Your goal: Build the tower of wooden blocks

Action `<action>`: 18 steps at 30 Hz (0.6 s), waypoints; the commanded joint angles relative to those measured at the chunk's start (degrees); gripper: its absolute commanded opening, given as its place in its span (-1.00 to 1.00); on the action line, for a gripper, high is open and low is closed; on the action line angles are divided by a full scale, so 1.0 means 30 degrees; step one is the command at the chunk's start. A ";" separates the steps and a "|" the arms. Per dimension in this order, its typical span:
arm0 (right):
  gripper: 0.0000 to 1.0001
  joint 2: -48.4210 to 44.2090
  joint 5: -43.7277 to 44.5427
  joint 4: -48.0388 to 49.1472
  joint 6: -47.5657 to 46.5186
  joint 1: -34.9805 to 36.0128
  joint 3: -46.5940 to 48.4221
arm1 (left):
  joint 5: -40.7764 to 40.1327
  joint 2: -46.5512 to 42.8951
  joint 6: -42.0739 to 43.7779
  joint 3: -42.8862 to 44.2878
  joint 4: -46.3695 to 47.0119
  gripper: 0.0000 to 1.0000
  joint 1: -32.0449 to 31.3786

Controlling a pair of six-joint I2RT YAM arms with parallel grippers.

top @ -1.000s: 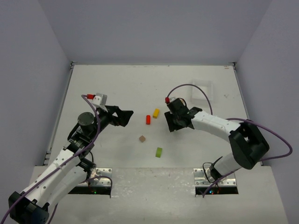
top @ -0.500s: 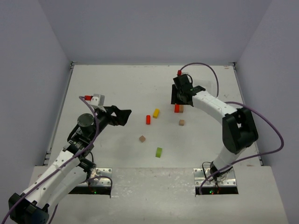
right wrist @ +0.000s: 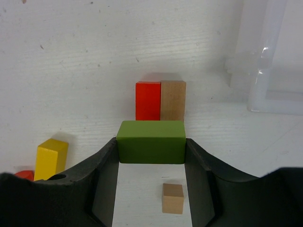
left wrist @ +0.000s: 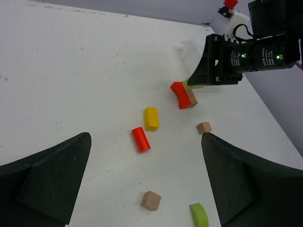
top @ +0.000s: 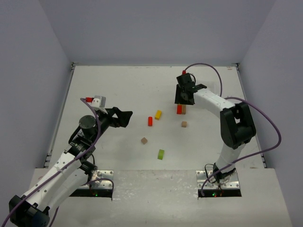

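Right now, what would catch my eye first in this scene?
The right gripper draws the eye first: far on the right side, it is clamped on a green block, just by a red block and a brown block lying side by side. Next comes the left gripper, wide open and empty on the left. A yellow block and a red cylinder lie in the middle.
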 commanded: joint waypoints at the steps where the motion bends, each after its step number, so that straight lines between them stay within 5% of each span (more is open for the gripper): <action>1: -0.60 0.0336 -0.0245 0.0224 0.0115 -0.0340 0.0917 | -0.0293 -0.0009 -0.0032 -0.0010 0.0933 1.00 0.0142; 18: -0.52 0.1552 -0.0731 0.0573 0.0113 -0.0732 0.1289 | -0.0399 -0.0392 -0.0235 0.0008 0.0525 1.00 0.0124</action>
